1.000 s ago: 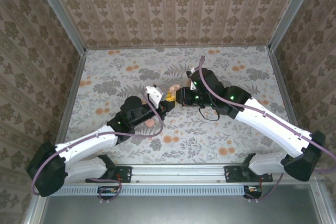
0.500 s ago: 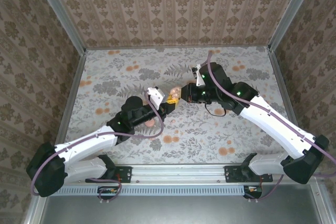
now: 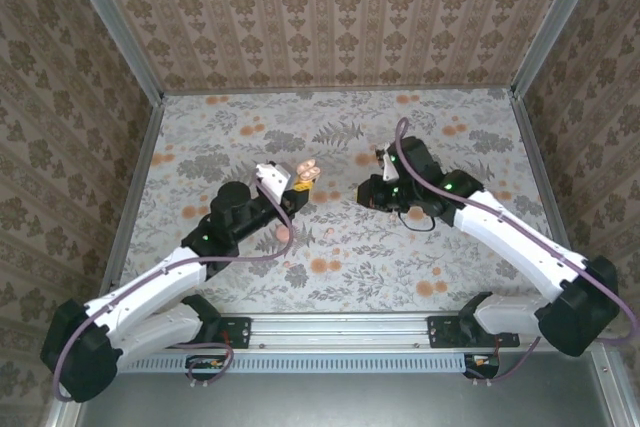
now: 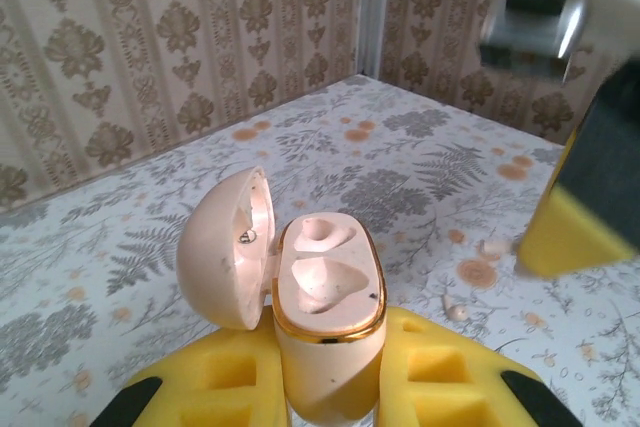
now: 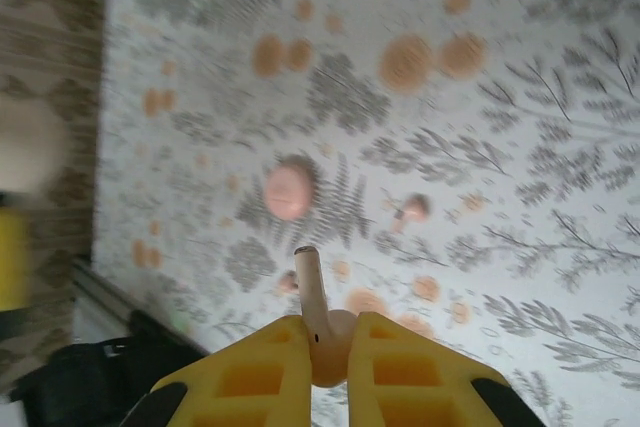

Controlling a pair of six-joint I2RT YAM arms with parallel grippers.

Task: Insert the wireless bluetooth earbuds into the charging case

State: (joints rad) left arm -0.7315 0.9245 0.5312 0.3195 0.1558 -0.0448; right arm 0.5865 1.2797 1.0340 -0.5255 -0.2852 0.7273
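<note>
Earbud point(image 5: 308, 277) sat pinched, stem outward, in the tightly closed right tool point(image 5: 328, 329), which had backed off rightward while the left tool point(image 4: 330, 347), clamped on the open charging case point(image 4: 325, 282), drew left and farther, so insertion looked postponed. The left wrist view revealed both sockets empty; the top view gave the tools well apart.

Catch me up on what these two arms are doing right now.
The left end effector is shut on a pale pink, gold-rimmed charging case, lid flipped open, both wells empty. The right end effector pinches a cream-white wireless earbud, stem sticking out past its pads. The two are apart above the floral table, so no earbud is seated yet.
</note>
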